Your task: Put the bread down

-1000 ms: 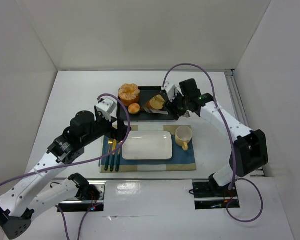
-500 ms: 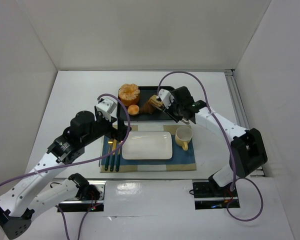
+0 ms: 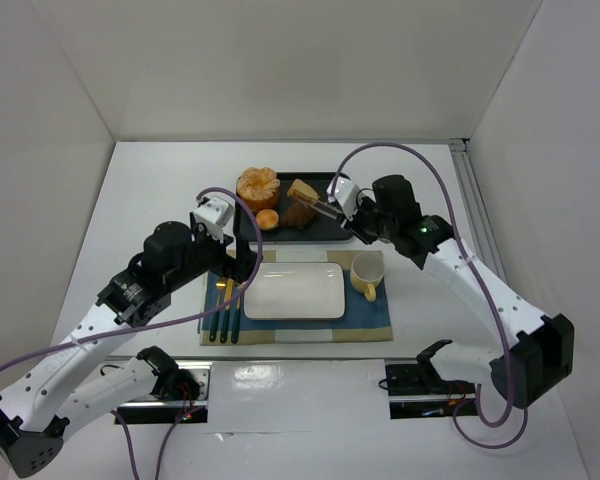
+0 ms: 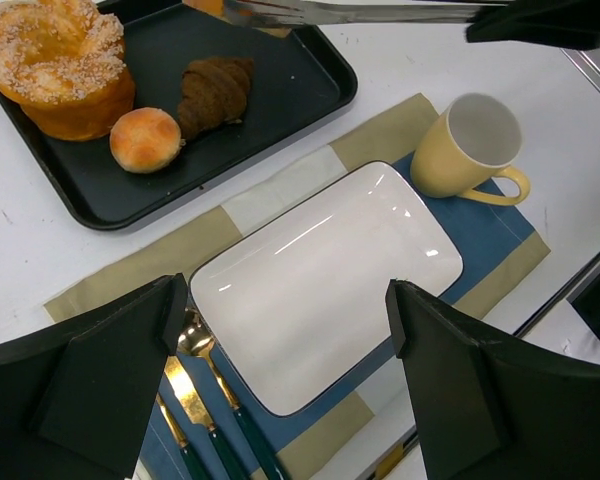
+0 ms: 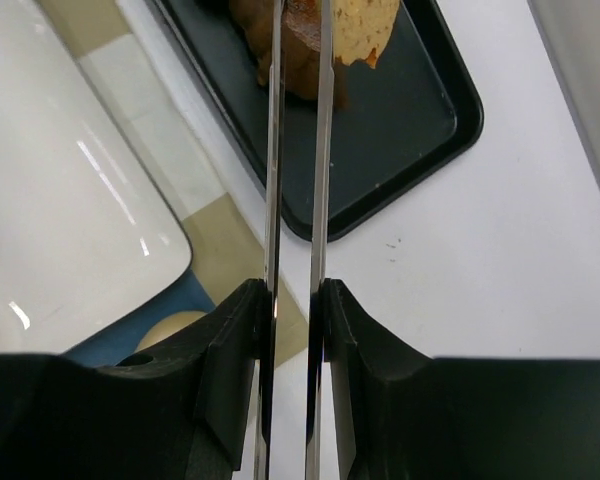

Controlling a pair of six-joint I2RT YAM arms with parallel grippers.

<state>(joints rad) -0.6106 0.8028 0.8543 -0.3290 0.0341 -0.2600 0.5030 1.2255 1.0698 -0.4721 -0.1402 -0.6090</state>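
1. Pale yellow wedge of bread (image 3: 301, 188) sits in the tongs in your right gripper (image 3: 310, 200). Their two long thin metal arms (image 5: 273, 150) are nearly closed, and they pinch the bread at their tips.
2. You can see the bread just above the far part of the black rectangular tray (image 3: 283, 182). It looks lifted a little off the tray.
3. On the tray there is a big round sugar-topped bun (image 3: 257, 187) in the far left corner. A small round golden bun (image 3: 268, 218) lies just in front of it. A dark brown croissant (image 3: 298, 214) lies beside the small bun, right under the bread.
4. On your side of the tray lies a blue and tan placemat (image 3: 365, 320). A white rectangular plate (image 3: 294, 292) sits in the middle of it.
5. A yellow mug (image 3: 366, 272) stands on the mat, just right of the plate. Cutlery with dark green handles (image 3: 223, 318) lies on the mat to the left of the plate.
6. Your left gripper (image 4: 283, 290) hangs over the left side of the mat. Its black fingers (image 4: 110, 370) are spread wide apart and hold nothing.
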